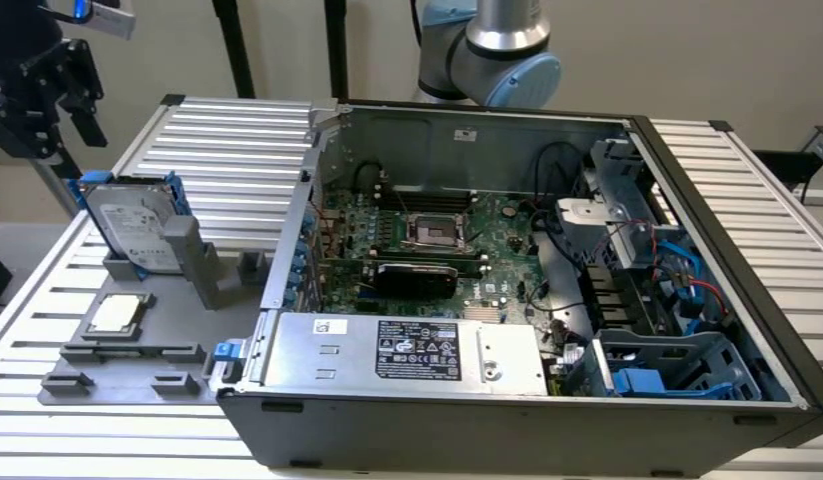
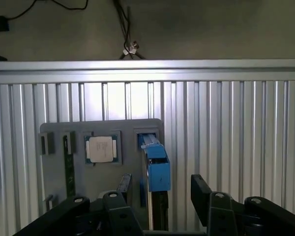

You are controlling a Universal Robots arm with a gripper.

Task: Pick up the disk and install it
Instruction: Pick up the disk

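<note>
The disk (image 1: 128,222) stands upright on its edge in a slot of the grey fixture plate (image 1: 131,350), at the exterior view's left. It is silver-grey with a white label and blue rails. My gripper (image 1: 64,135) hangs above and behind it, clear of its top. In the wrist view I look down on the disk's blue rail (image 2: 156,169) edge-on. It appears there below and between my two black fingers (image 2: 124,189), which stand apart above it without touching it. The gripper (image 2: 161,191) is open and holds nothing.
A small square CPU chip (image 1: 118,313) (image 2: 101,148) lies on the same plate. The open computer case (image 1: 318,180) takes up the middle and right, with the motherboard (image 1: 438,240), a silver power supply (image 1: 411,350) and blue drive bays (image 1: 671,365). A ribbed aluminium table (image 1: 224,130) lies beneath.
</note>
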